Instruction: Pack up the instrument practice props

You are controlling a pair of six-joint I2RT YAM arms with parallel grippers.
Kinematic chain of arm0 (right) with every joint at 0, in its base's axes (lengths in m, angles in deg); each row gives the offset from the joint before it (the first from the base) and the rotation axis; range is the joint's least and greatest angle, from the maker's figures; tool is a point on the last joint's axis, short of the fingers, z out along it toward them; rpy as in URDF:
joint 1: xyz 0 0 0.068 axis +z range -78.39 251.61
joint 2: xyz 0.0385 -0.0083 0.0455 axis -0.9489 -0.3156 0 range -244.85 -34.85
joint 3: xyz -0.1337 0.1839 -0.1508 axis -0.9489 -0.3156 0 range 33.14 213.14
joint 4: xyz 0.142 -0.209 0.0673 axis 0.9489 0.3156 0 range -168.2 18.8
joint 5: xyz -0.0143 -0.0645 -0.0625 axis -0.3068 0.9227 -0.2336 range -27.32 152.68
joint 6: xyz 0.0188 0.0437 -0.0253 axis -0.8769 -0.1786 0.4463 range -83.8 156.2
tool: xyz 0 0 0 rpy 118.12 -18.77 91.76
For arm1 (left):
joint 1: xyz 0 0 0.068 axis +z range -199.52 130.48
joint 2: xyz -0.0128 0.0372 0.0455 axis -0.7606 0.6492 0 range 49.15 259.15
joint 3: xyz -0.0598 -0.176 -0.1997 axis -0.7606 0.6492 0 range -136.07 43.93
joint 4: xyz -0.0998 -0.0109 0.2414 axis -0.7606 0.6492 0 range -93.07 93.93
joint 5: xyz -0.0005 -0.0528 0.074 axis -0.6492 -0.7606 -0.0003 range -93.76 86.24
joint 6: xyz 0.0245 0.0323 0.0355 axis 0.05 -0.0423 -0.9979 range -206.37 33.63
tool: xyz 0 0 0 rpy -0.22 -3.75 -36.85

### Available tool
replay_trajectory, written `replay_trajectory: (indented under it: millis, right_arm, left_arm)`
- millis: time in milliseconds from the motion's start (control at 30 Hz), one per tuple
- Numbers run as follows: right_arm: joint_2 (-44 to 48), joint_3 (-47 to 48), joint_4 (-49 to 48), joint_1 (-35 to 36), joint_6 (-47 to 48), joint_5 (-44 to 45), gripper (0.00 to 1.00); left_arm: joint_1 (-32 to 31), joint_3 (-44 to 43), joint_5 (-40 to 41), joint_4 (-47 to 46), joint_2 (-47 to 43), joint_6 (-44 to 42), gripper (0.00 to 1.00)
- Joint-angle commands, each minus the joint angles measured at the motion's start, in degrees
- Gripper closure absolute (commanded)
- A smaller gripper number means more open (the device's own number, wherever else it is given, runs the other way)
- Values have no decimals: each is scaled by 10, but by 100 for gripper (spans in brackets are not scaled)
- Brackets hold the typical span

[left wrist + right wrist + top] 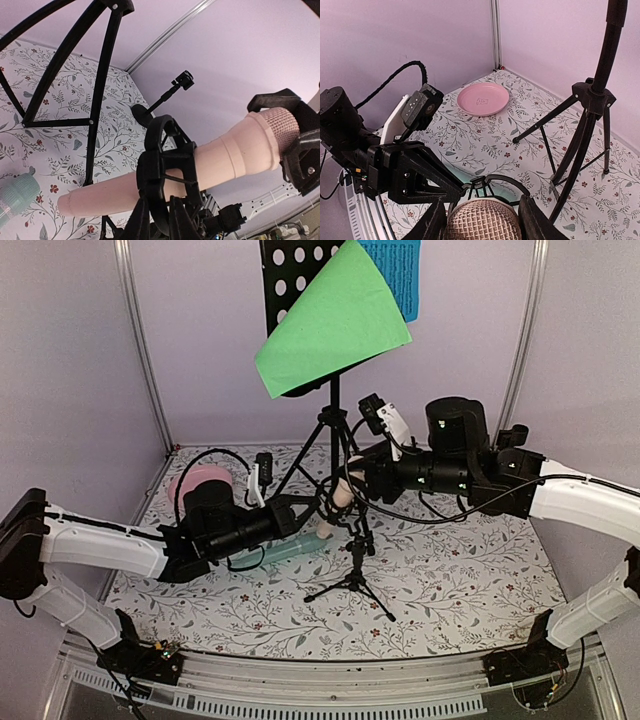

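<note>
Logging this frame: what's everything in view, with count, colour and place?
rack: 1, black perforated, on tall tripod legs, back centre
green sheet: 1, green, on the rack
blue sheet: 1, blue, behind the green sheet, top right
beige mic: 1, beige, in the small tripod's clip, centre
small tripod: 1, black, standing centre
mint mic: 1, mint, lying on the table by the left gripper
thin stand: 1, black with clip, near the far wall, left wrist view
plate: 1, pink, back left corner
table: 1, floral cloth
left gripper: 1, black, at the clip; grip unclear
right gripper: 1, black, closed on the beige mic's mesh head
</note>
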Motion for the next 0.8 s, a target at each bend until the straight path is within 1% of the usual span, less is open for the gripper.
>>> replay_trajectory:
  millis: [0, 400, 600, 767]
  right_arm:
    - [31, 7, -9, 15, -12, -36, 54]
    - [70, 35, 27, 15, -10, -28, 54]
    - [60, 61, 48, 15, -8, -25, 53]
    - [35, 114, 94, 15, -5, -10, 53]
  left_arm:
    - [2, -10, 22, 29, 15, -31, 87]
    - [0, -14, 27, 35, 16, -31, 88]
    - [-8, -20, 41, 45, 12, -35, 89]
    - [-14, -28, 56, 57, 13, -40, 89]
